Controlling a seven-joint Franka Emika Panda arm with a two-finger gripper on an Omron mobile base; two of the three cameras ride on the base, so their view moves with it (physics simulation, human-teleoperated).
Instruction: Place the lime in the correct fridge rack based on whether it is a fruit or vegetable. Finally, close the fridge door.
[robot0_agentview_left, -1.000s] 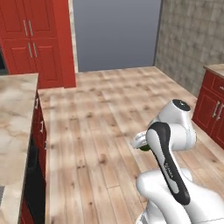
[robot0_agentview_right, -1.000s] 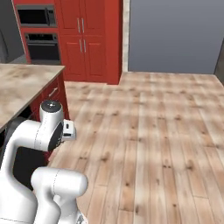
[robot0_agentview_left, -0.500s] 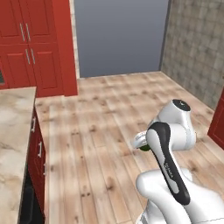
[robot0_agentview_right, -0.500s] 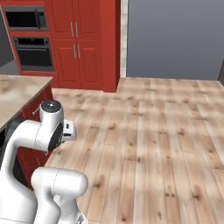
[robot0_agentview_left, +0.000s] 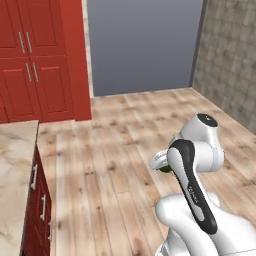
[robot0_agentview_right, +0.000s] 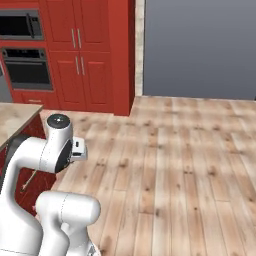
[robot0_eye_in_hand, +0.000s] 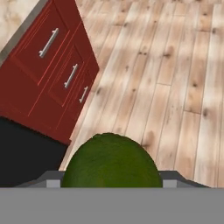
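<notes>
Over the wooden floor (robot0_agentview_left: 100, 165), the pincer (robot0_eye_in_hand: 111, 177) is clamped on the lime (robot0_eye_in_hand: 111, 162). Judging by this, pickup is done; racking it and closing the fridge door remain

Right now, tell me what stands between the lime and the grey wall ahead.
Nothing visible does. The lime sits between the fingers at the gripper, and bare wooden floor runs from the robot to the grey wall. That is a plain wall, so no rack is visible.
</notes>
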